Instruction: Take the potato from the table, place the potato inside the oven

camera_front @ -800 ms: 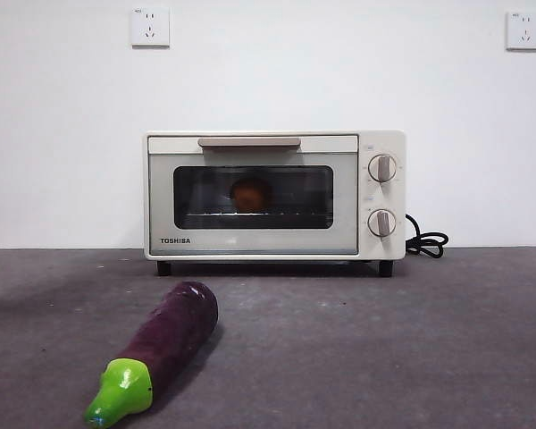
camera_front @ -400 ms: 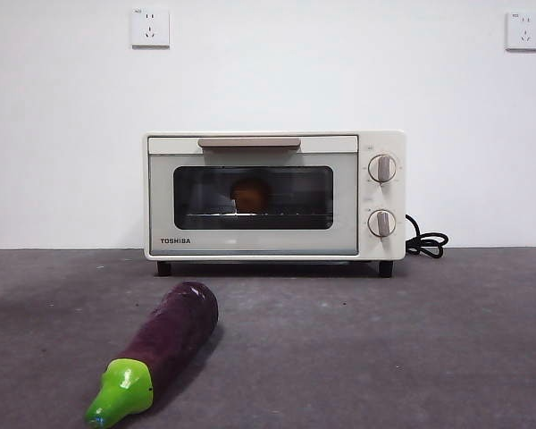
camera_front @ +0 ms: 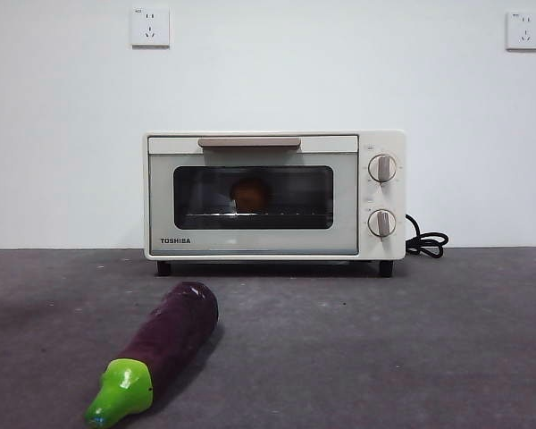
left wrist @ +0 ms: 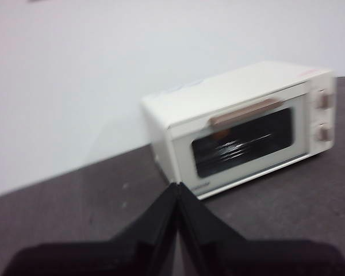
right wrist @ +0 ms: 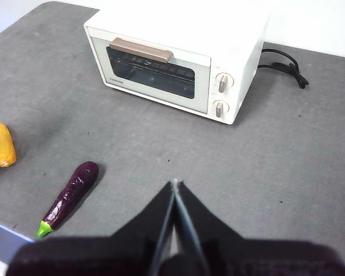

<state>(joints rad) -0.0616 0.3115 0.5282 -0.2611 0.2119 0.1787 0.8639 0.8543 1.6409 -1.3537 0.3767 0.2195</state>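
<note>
1. While both arms hang back from the work, the right claw (right wrist: 173,187) sits high over the near tabletop (camera_front: 384,357), jaws pressed together, holding nothing.
2. Left claw (left wrist: 177,190): raised off to the oven's side, jaws likewise closed and empty, aimed toward the oven front; view blurred.
3. Eggplant (camera_front: 165,344): purple, green stem, lying nearest the front camera, well apart from the oven.
4. Yellow-orange item (right wrist: 2,144): near the tabletop edge, beside the eggplant; identity unclear.
5. Oven (camera_front: 274,195): cream-white, door shut, handle up, cord trailing beside it.
6. Potato (camera_front: 250,194): orange-brown lump seen through the glass, resting on the rack inside; the placing appears done.
7. Risk, judged: little remains; a careless retreat could sweep the eggplant off the tabletop or snag the cord.
</note>
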